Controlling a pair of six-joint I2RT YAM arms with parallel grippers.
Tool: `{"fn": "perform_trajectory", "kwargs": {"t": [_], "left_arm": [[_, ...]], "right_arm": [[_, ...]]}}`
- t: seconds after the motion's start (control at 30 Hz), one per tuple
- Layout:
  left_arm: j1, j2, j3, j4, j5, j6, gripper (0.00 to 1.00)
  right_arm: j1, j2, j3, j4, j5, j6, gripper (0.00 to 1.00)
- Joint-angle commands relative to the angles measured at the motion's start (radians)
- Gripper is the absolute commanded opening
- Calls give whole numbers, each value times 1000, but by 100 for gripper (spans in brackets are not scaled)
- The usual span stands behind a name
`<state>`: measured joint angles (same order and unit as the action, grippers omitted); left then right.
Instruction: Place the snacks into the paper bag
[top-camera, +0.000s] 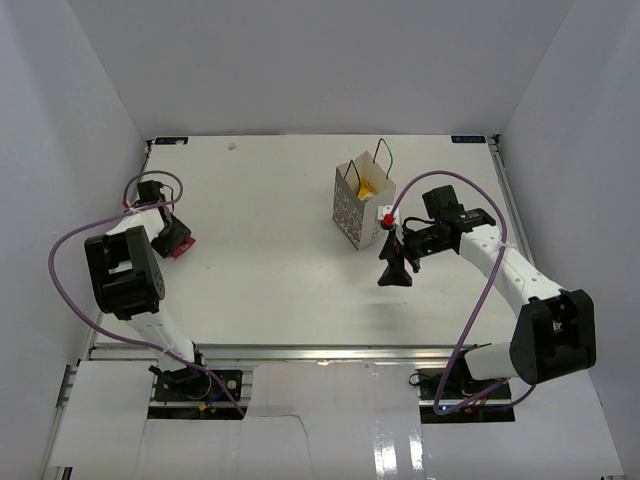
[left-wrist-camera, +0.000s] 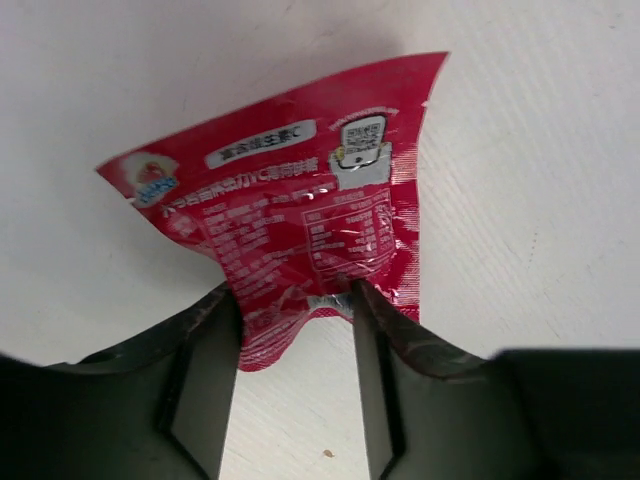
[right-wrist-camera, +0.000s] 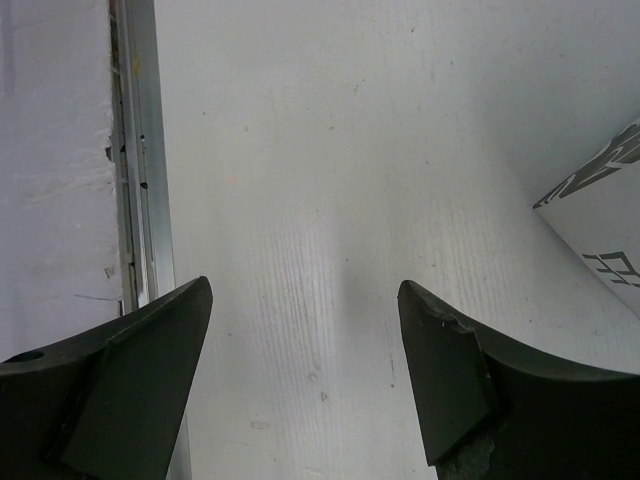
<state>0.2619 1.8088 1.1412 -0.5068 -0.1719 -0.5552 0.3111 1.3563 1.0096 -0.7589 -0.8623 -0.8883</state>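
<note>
A red-pink snack packet (left-wrist-camera: 300, 200) lies on the white table at the far left, also seen in the top view (top-camera: 182, 246). My left gripper (left-wrist-camera: 293, 300) (top-camera: 170, 236) is closing on its near edge: both fingers touch it and the foil buckles between them. The white paper bag (top-camera: 360, 208) stands upright at centre right with a yellow snack (top-camera: 368, 187) showing inside its open mouth. My right gripper (top-camera: 395, 272) (right-wrist-camera: 305, 290) is open and empty, just right of and in front of the bag. A corner of the bag (right-wrist-camera: 600, 225) shows in the right wrist view.
White walls enclose the table on three sides. A metal rail (right-wrist-camera: 140, 150) runs along the table edge in the right wrist view. Purple cables loop from both arms (top-camera: 70, 250).
</note>
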Motion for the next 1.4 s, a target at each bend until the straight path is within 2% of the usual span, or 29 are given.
{"fn": "perform_trajectory", "kwargs": {"t": [0.0,0.07,0.1,0.17,0.2,0.3,0.43,0.53,0.57,0.67,0.73,0.77,0.8,0.87,0.93,0.97,1.03,1.17,1.37], "left_arm": [[10,11,-9,48,74,3,52],[11,0,-29,63,107,9,43],[10,-15,-35,82,120,12,33],[10,-34,-61,100,170,23,25],[10,-57,-69,119,208,28,17],[10,-118,-119,175,357,55,10],[-7,-213,-230,286,642,74,7],[-39,-285,-329,384,799,67,7],[-50,-302,-352,439,890,61,7],[-133,-344,-423,499,1012,17,7],[-226,-356,-452,499,1026,-15,7],[-252,-374,-466,554,1028,-29,7],[-327,-385,-497,576,1025,-69,7],[-369,-425,-537,650,1016,-119,7],[-423,-448,-563,666,988,-155,7],[-438,-472,-567,669,979,-163,7],[-477,-496,-577,682,962,-189,8],[-515,-554,-584,683,933,-216,8],[-547,-620,-606,685,908,-249,8]], "right_arm": [[6,-3,24,6,-12,14,81],[8,-5,29,6,-14,17,81],[8,-5,30,4,-17,20,81],[6,-5,38,-2,-20,19,81],[8,-5,41,-5,-26,20,81],[6,0,56,-16,-43,18,81],[17,17,92,-31,-76,23,81],[42,23,110,-40,-96,40,81],[68,24,118,-42,-112,48,81],[150,35,139,-34,-150,104,81],[212,50,161,10,-152,176,80],[276,53,182,38,-127,265,80],[343,56,188,120,-100,325,79],[408,61,207,200,-20,440,78],[483,84,239,321,188,657,78],[500,96,251,361,362,857,78],[513,136,300,404,504,1058,79],[517,216,403,418,563,1210,84],[517,317,448,432,629,1365,81]]}}
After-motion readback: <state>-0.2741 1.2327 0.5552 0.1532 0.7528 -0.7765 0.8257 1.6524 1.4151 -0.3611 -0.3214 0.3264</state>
